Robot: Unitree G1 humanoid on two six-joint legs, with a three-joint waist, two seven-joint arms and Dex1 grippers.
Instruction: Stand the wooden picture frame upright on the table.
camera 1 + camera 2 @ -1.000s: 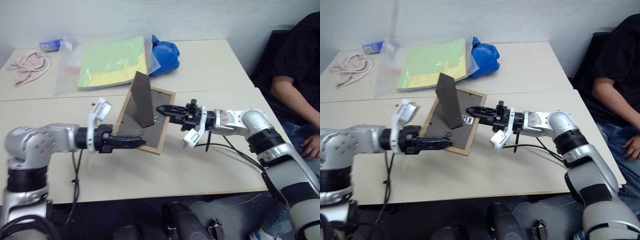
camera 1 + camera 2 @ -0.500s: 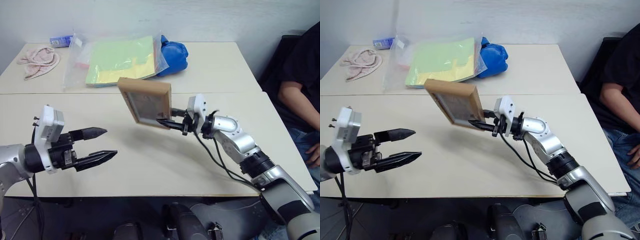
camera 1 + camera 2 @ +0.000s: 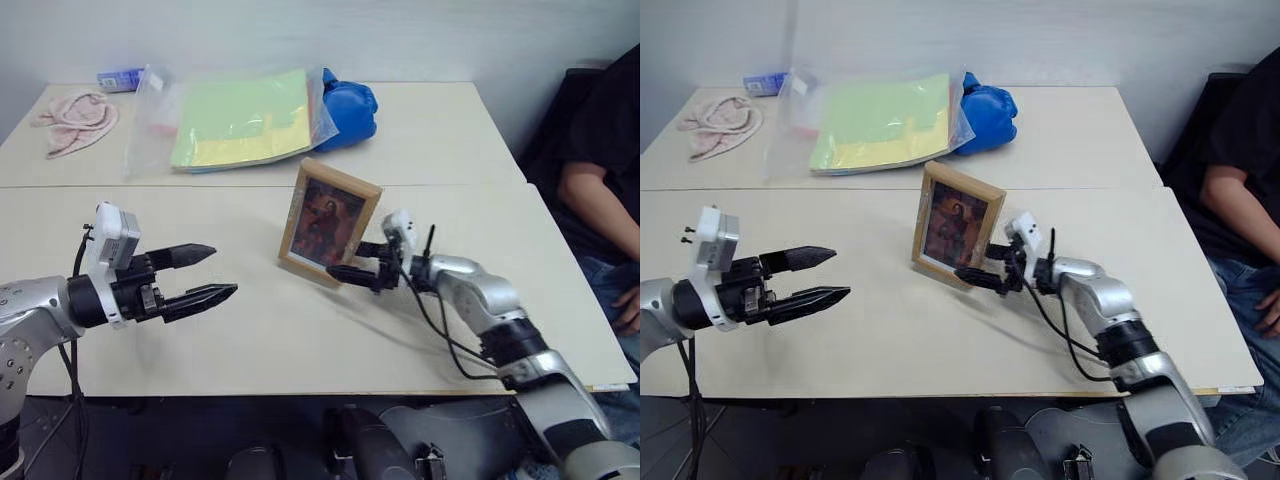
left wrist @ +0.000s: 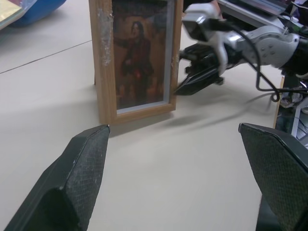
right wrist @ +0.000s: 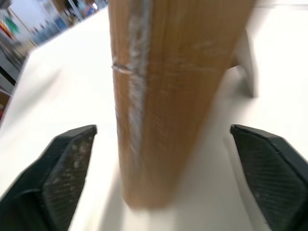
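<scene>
Wooden picture frame (image 3: 329, 222) upright on beige table (image 3: 250, 340) (white wall behind), both hands spread, empty.

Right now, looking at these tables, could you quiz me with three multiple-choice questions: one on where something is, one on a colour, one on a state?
1. Where is the plastic bag of green-yellow papers?
A. on the far table, behind the wooden picture frame
B. on the floor
C. in the person's lap

2. What colour is the soft thing beside that bag?
A. red
B. blue
C. white

3. How is the wooden picture frame now?
A. lying face down
B. held in the air
C. standing on the table, its picture towards the robot

Answers: 1 A, it lies on the far table behind the frame. 2 B, it is plainly blue. 3 C, its base rests on the table, and the right gripper's fingers stand apart on either side.
</scene>
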